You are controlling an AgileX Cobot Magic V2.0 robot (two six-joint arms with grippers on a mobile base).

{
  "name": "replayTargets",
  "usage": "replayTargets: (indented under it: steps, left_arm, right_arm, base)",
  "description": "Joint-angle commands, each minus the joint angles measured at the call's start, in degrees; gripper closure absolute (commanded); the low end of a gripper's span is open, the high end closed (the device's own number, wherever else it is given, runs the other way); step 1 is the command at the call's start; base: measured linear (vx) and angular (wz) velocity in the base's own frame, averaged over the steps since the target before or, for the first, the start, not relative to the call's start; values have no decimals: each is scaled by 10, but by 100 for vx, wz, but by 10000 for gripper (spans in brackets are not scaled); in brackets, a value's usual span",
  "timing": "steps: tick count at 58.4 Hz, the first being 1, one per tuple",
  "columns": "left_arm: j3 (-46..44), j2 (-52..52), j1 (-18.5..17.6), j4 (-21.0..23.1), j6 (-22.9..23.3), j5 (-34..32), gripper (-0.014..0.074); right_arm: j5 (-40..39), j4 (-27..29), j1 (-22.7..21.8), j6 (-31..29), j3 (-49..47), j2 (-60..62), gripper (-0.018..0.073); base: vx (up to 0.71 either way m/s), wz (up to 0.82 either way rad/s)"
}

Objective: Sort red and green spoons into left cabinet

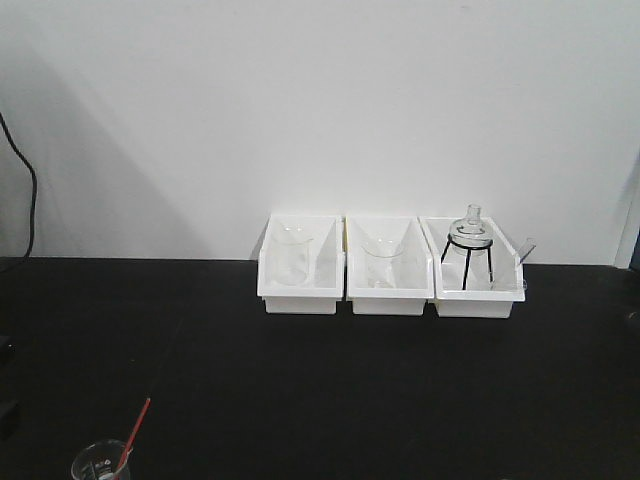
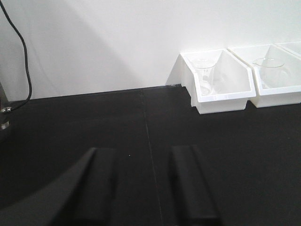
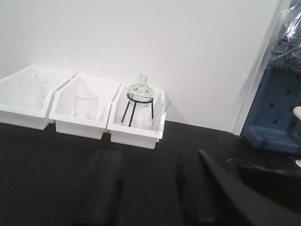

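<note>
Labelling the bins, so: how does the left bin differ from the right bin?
The left bin holds one clear beaker standing on its floor; the right bin holds a round flask raised on a black stand. The beaker stays below the left bin's back rim, while the flask's neck pokes above the right bin's. Both are white, the same shape, in one row against the wall on the black table.

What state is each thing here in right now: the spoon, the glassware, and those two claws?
red spoon: leaning in front beaker
left beaker: upright in left bin
middle beaker: upright in middle bin
flask: upright on black tripod in right bin
left gripper: open, empty
right gripper: open, empty
</note>
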State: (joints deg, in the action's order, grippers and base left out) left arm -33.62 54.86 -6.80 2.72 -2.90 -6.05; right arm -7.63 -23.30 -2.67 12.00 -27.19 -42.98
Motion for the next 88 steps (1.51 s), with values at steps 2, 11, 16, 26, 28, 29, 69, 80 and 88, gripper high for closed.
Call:
replayTargets:
  steps: [2,11,16,26,28,29,69,80,88]
  left_arm:
    - [-23,-5,0,1,2,-49,26]
    - [-23,-5,0,1,2,-31,-6]
    - [-21,-5,0,1,2,-30,2]
    - [-18,-5,0,1,2,-29,17]
    - [-18,-5,0,1,2,-31,17]
    - [-18,-5,0,1,2,-31,17]
    - [-18,-5,0,1,2,-31,17]
    - [-18,-5,0,1,2,-31,17]
    - [-18,-5,0,1,2,-31,17]
  right_arm:
    - [-53,-4,-3,1,-22,0,-62]
    - [-65,-1,-3,5,-22,0,-171]
    - [-82,13,-3,46,-21,0,-166]
    - [-151,-63,-3,110,9,-30,-121]
    - [-176,-93,-3,123,22,-39,-109]
    - [-190,-109,-3,130,33,-44,-104]
    - [-477,-177,-3,44,198,-296,40]
    - [-550,-111,-3,-42,198,-376,40]
    - [-626,-74,-3,-87,198,-440,40]
  base:
    - [0,0]
    - [0,0]
    - [0,0]
    - [0,0]
    - [0,0]
    - [0,0]
    - [0,0]
    - [0,0]
    - [0,0]
